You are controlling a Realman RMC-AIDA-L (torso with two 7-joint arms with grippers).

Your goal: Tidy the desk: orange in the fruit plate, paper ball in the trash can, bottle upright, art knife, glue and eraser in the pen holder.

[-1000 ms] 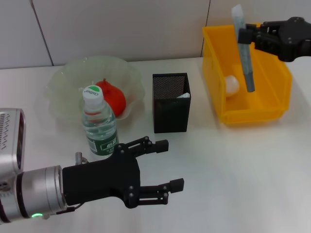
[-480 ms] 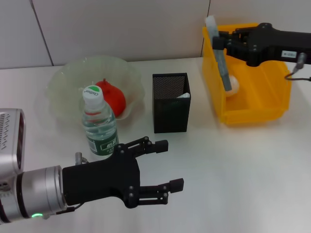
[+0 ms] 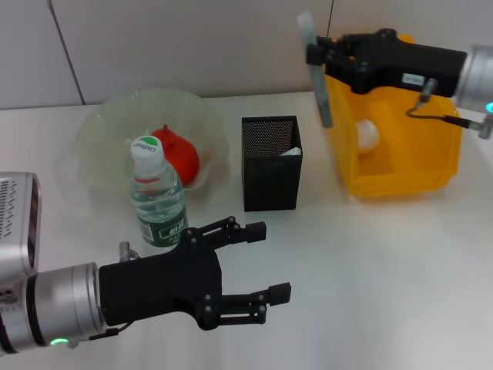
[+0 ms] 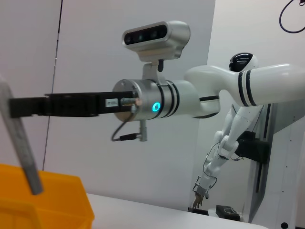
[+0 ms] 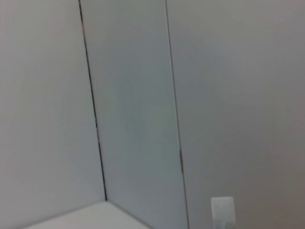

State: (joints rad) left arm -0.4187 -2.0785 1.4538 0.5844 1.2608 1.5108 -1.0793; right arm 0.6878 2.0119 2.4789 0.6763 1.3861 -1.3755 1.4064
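My right gripper point(image 3: 314, 54) is shut on the art knife point(image 3: 320, 85), a long grey bar with a pale tip, hanging above the gap between the trash can point(image 3: 431, 166) and the black mesh pen holder point(image 3: 271, 166). The left wrist view shows that knife point(image 4: 21, 143) over the yellow bin point(image 4: 43, 202). The paper ball point(image 3: 367, 135) lies inside the trash can. The orange point(image 3: 179, 154) rests in the fruit plate point(image 3: 100, 123). The bottle point(image 3: 156, 200) stands upright in front of the plate. My left gripper point(image 3: 271, 260) hangs open low near the front, right of the bottle. Glue and eraser are out of view.
A small white thing point(image 3: 291, 152) peeks over the pen holder's rim; I cannot tell what it is. The wall stands close behind the plate and the bin. Bare white tabletop point(image 3: 385, 277) stretches across the front right.
My right gripper has carried the art knife leftward, from over the trash can's middle to past its left wall, toward the pen holder. The left arm has not moved.
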